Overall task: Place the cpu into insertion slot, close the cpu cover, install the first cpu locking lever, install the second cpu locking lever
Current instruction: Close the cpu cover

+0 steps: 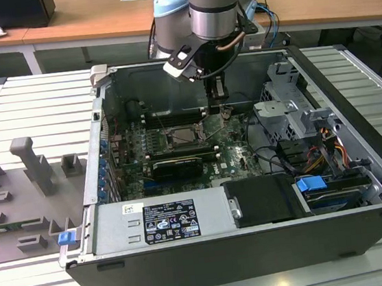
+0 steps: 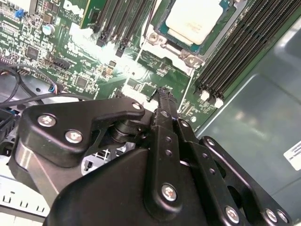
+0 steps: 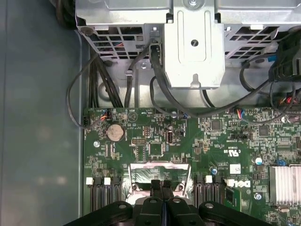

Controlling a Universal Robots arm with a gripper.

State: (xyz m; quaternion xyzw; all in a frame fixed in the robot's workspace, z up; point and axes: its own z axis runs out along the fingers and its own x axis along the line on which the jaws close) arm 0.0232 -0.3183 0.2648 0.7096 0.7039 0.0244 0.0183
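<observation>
The gripper (image 1: 220, 106) hangs inside the open computer case (image 1: 367, 143) that stands on the slatted bench (image 1: 28, 106), just beside the insertion slot (image 1: 171, 140) on the exterior view's right; in both wrist views the jaws are pressed together with nothing seen between them, their tips (image 2: 162, 92) low over the green circuit board (image 3: 155, 136) at the edge of the socket's silvery frame (image 3: 160, 170); the cpu (image 2: 195, 19) already lies seated in the slot, flanked by the long black memory slots (image 2: 235, 52); whether the cpu cover is down over it, or either locking lever is engaged, I cannot tell; my judgement is that the closed jaws are serving as a blunt pusher against the socket hardware, so the work goes well if the push stays on the metal frame or lever alone, follows the hinge's arc rather than a straight line, keeps clear of the chip's top and the small parts on the board, and stays gentle enough that nothing springs back or bends; the cpu lies flat, metal top upward; being square it has no long axis to speak of, and its sides run parallel and square to the memory slots.
</observation>
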